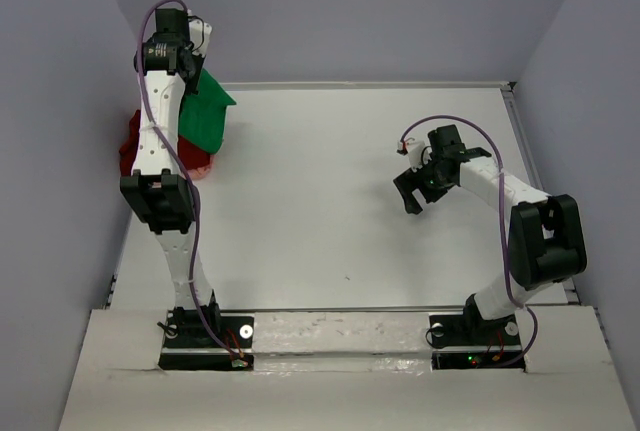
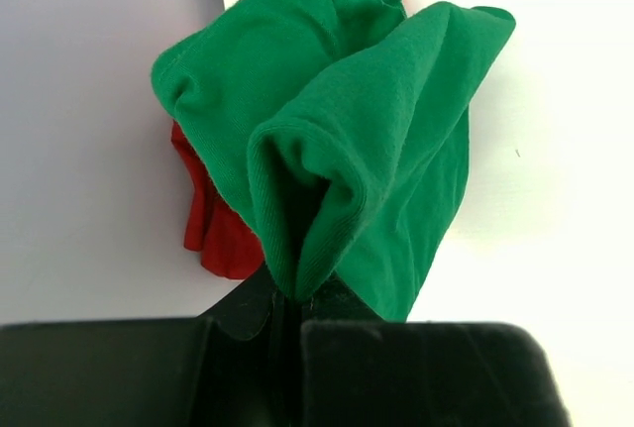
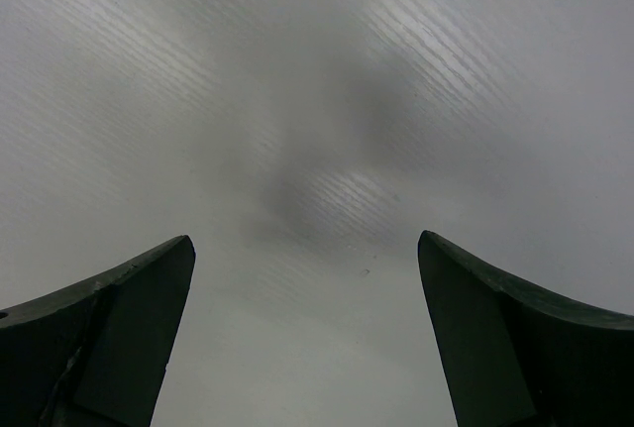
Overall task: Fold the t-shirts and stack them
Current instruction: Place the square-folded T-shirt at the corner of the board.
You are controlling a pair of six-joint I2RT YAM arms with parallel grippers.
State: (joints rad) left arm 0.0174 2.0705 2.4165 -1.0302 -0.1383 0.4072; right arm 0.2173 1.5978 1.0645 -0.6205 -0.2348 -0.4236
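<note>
My left gripper (image 2: 297, 298) is shut on the bright green t-shirt (image 2: 357, 140) and holds it up, bunched and hanging, at the table's far left corner (image 1: 208, 116). The dark red t-shirt (image 1: 132, 151) lies crumpled on the table beneath it, partly hidden by my left arm; it also shows in the left wrist view (image 2: 213, 229). My right gripper (image 1: 412, 191) is open and empty, hovering over bare table at the right; in its wrist view the gripper (image 3: 307, 278) frames only white tabletop. The pale pink t-shirt shows partly at the near edge of the dark red one.
The white table (image 1: 330, 201) has walls close at the left, back and right. A raised rim runs along the table's right edge (image 1: 530, 151). Both arm bases sit at the near edge.
</note>
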